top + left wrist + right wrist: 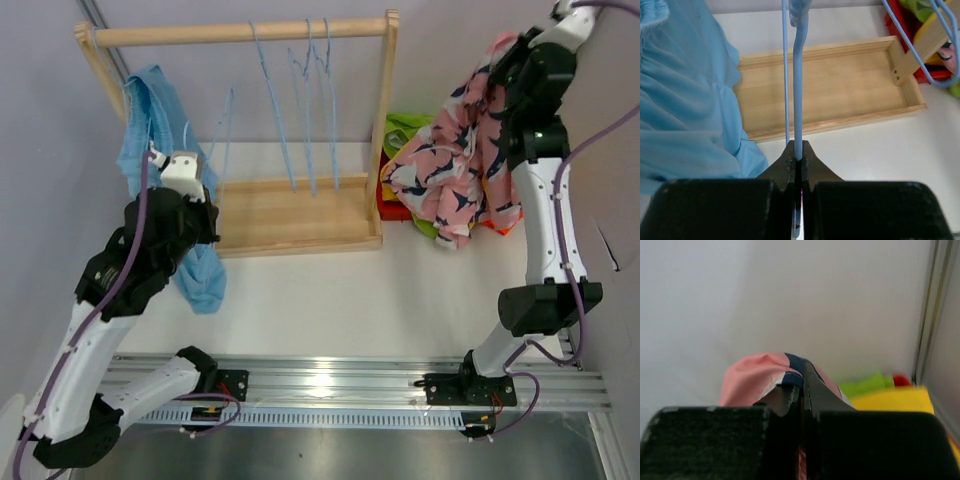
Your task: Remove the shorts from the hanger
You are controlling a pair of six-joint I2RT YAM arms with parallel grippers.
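Light blue shorts [150, 110] hang at the left end of the wooden rack's rod [240, 32] and fill the left of the left wrist view [685, 100]. My left gripper [180, 158] sits right beside them, shut on a thin blue hanger wire [798, 75] that rises straight from its closed jaws [798, 156]. High at the right, my right gripper [497, 62] is shut on the pink whale-print shorts [455, 165], which dangle below it. In the right wrist view the pink fabric [755, 375] bulges over the closed gripper [802, 385].
Several empty blue hangers [305, 100] hang from the rod above the rack's wooden base tray [290, 215]. A pile of green [408, 128], yellow [895, 400] and orange-red [392, 208] shorts lies right of the rack, under the pink pair. A wall stands close on the right.
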